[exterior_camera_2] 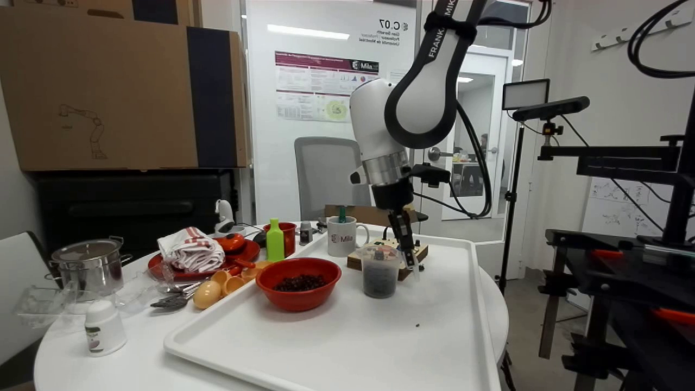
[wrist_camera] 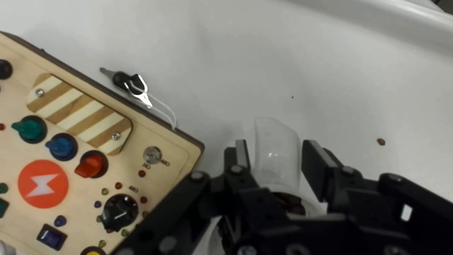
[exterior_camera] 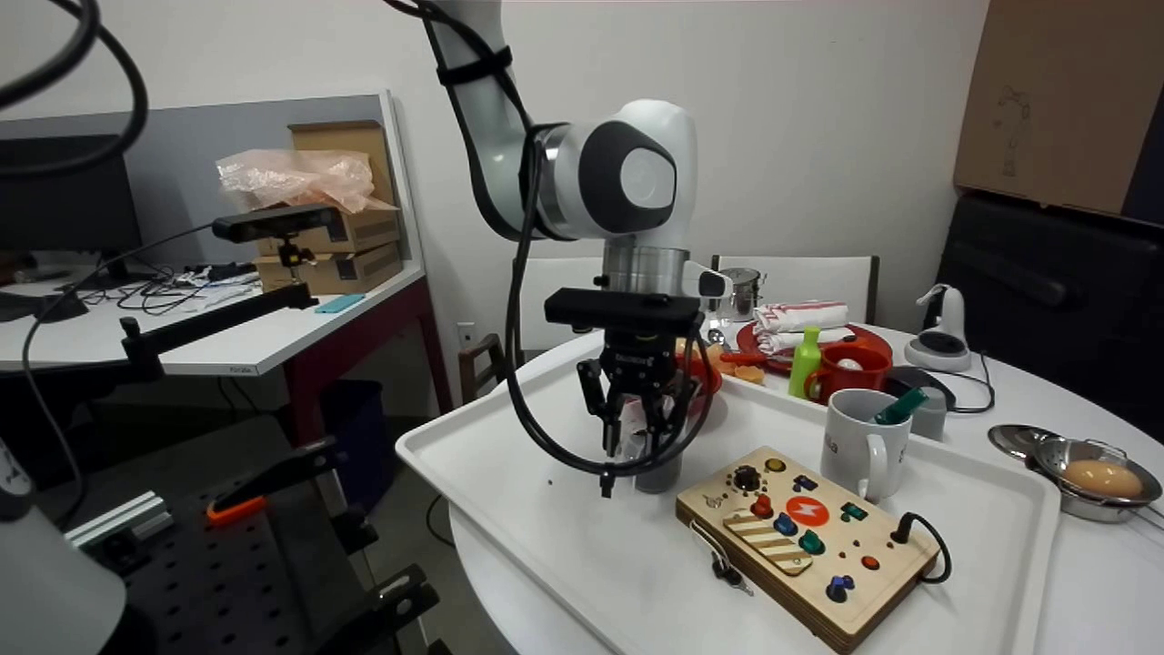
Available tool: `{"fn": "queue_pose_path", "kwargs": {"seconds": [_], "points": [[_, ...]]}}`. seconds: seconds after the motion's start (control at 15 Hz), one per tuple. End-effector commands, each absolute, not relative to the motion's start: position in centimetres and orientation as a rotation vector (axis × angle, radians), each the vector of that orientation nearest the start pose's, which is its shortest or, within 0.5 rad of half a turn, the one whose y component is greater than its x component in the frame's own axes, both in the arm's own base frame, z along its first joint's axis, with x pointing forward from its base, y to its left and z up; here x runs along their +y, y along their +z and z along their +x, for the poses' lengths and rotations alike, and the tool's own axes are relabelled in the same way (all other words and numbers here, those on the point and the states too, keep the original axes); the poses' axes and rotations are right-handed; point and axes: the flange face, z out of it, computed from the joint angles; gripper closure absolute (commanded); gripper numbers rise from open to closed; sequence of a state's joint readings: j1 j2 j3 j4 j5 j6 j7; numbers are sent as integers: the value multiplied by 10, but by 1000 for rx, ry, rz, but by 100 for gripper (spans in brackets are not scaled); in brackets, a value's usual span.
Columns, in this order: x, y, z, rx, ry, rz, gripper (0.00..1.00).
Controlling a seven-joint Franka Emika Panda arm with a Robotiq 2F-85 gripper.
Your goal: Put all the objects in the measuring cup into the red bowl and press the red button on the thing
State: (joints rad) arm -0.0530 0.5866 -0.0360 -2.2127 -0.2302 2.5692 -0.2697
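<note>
Left of the measuring cup (exterior_camera_2: pixel 379 274), near it in an exterior view: red bowl (exterior_camera_2: pixel 296 300), bearing dark pieces (exterior_camera_2: pixel 299 283). The measuring cup, translucent, upright on the tray (exterior_camera_2: pixel 326 353), a dark load (exterior_camera_2: pixel 379 285) showing within; judged light, smooth, slightly flexible, the load apt to spill if tipped, best taken by its clear handle (wrist_camera: pixel 277 141). Right of the cup, just beside its wall: gripper (exterior_camera_2: pixel 411 259), fingers (wrist_camera: pixel 243 154) part-way apart astride that handle; whether they pinch it cannot be told.
</note>
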Motion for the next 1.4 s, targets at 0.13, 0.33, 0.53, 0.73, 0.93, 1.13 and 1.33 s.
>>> {"fn": "queue_pose_path", "kwargs": {"seconds": [0.13,0.33,0.53,0.73,0.93,1.13,1.33], "points": [[-42,88,513,-636,411,-3155,94],[-41,89,513,-645,414,-3147,93],[-42,107,513,-680,440,-3158,93],[-41,133,518,-766,468,-3186,93],[-29,161,528,-951,565,-3216,93],[0,183,539,-1165,694,-3254,93],[33,192,549,-1396,836,-3214,93]]}}
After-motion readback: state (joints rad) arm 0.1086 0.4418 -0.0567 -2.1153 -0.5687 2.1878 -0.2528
